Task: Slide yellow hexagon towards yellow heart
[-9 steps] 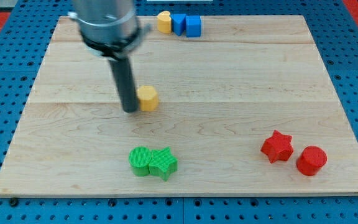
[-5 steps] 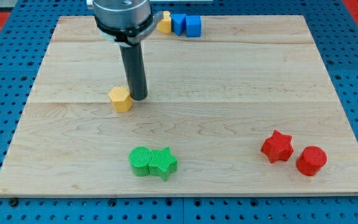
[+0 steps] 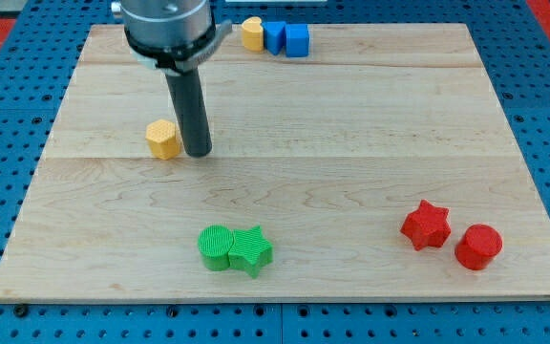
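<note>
Wooden board [image 3: 351, 115] fills most of the view, sitting on blue pegboard.

Arm comes down from the view's top left; no claw on this rig, so nothing to open or close, only a dark rod ending in my tip [image 3: 197, 153] on the board.

Green pair near the view's bottom: green cylinder [image 3: 216, 247] touching green star [image 3: 251, 250]. Red star [image 3: 425, 225] and red cylinder [image 3: 478, 247] at the view's lower right, just beside each other.

At the top edge, a blue triangle and a blue cube in a row, with the yellow heart [image 3: 251, 32] touching the left one.

Yellow hexagon [image 3: 163, 139] lies left of centre, just beside my tip on its left, a sliver of board possibly between them.

Key relation: the heart lies up and to the right of the hexagon, well apart. My tip stands on the hexagon's right, the heart's side. Judgement: a push from here drives it away; the tip needs to get round to the hexagon's lower left first.
</note>
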`<state>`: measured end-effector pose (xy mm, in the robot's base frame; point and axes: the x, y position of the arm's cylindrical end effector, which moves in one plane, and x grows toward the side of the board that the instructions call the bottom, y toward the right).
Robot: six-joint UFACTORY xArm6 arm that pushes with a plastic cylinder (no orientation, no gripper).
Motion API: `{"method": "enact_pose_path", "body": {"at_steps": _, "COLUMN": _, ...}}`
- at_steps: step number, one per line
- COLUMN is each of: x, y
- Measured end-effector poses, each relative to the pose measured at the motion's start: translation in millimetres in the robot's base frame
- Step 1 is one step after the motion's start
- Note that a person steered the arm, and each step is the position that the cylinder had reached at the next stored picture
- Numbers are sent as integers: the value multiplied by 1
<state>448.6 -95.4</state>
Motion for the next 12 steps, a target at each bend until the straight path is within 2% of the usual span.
{"method": "enact_pose_path", "body": {"at_steps": 1, "x": -17, "y": -50}}
{"method": "enact_pose_path", "body": {"at_steps": 2, "x": -45, "y": -72}}
{"method": "enact_pose_path", "body": {"at_steps": 3, "x": -43, "y": -75}}
{"method": "enact_pose_path", "body": {"at_steps": 4, "x": -47, "y": -116}}
{"method": "enact_pose_path", "body": {"at_steps": 5, "x": -79, "y": -94}}
{"method": "enact_pose_path", "body": {"at_steps": 6, "x": -90, "y": -50}}
{"method": "enact_pose_path", "body": {"at_steps": 7, "x": -148, "y": -38}}
{"method": "enact_pose_path", "body": {"at_steps": 9, "x": -206, "y": -36}}
{"method": "enact_pose_path", "body": {"at_steps": 10, "x": -222, "y": -50}}
{"method": "enact_pose_path", "body": {"at_steps": 11, "x": -228, "y": -16}}
{"method": "enact_pose_path", "body": {"at_steps": 12, "x": -229, "y": -28}}
